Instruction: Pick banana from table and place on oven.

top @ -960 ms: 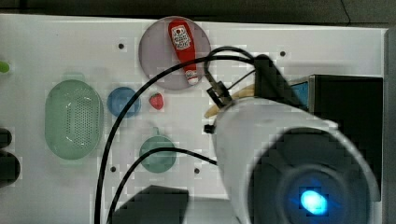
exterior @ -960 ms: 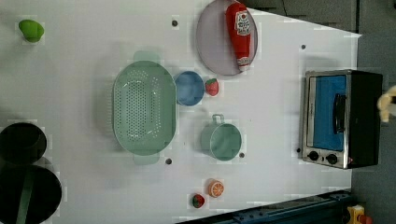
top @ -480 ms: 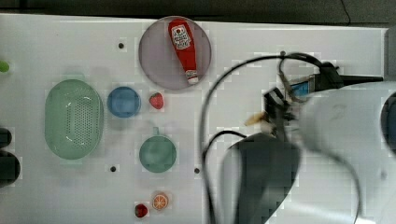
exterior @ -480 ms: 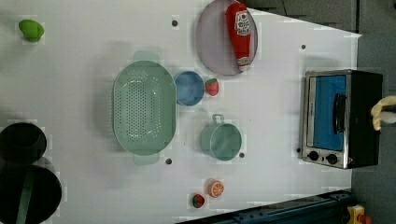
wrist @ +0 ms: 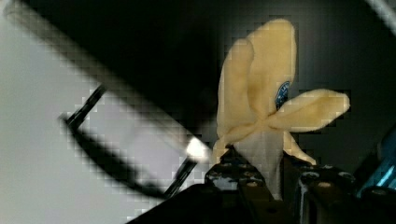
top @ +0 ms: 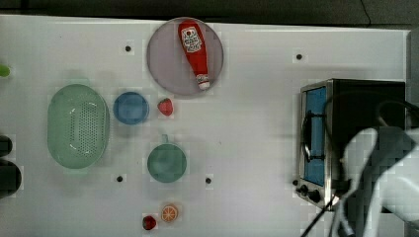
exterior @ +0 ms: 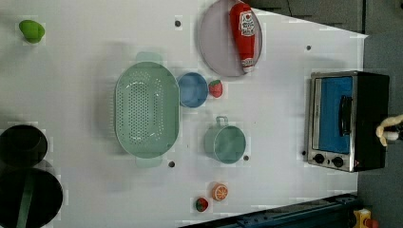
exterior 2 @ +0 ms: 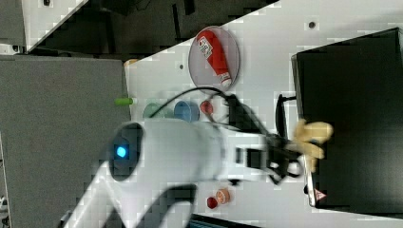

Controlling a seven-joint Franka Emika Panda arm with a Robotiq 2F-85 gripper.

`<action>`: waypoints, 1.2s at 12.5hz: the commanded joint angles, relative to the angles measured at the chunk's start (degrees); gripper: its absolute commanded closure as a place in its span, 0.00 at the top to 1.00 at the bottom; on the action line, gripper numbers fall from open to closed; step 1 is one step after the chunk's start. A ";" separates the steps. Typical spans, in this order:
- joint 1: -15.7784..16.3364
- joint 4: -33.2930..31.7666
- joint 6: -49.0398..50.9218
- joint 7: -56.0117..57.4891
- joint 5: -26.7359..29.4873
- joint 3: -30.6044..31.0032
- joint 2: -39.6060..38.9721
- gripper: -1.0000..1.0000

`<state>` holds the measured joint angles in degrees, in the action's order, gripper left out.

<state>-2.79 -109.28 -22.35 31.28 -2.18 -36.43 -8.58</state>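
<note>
Pale yellow and half peeled, the banana (wrist: 261, 107) has soft peel flaps splaying out from a cream core, and a small blue sticker shows on one flap. The gripper (wrist: 266, 179) is clamped on its lower end, holding it in the air above the black top of the oven (exterior 2: 351, 118), near the oven's front edge in the right view. In the left view the banana (exterior: 389, 129) shows just past the oven's (exterior: 347, 121) dark roof.

Counted on the white table (top: 247, 123), away from the oven towards the top view's left: one ketchup bottle (top: 193, 52) lying on one grey plate (top: 165, 64), one blue bowl (top: 131, 107), one green colander (top: 78, 126), one green cup (top: 167, 163), one orange slice (top: 169, 213) and two strawberries, one (top: 165, 106) beside the blue bowl and one (top: 149, 222) beside the orange slice.
</note>
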 commanded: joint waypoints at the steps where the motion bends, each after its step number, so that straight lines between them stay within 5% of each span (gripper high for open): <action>1: -0.40 1.75 -4.44 13.71 1.76 0.10 1.83 0.19; 3: -0.36 1.76 -4.53 13.79 1.83 0.25 1.04 0.32; 9: -0.12 2.07 -4.52 13.79 1.83 1.03 1.28 0.99; 13: 1.68 4.84 1.27 11.17 1.50 4.26 5.13 1.00; 15: 3.07 5.37 7.82 -0.28 1.50 8.37 9.05 1.00</action>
<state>-2.87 -106.81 -15.65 37.71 0.16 -28.87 -5.28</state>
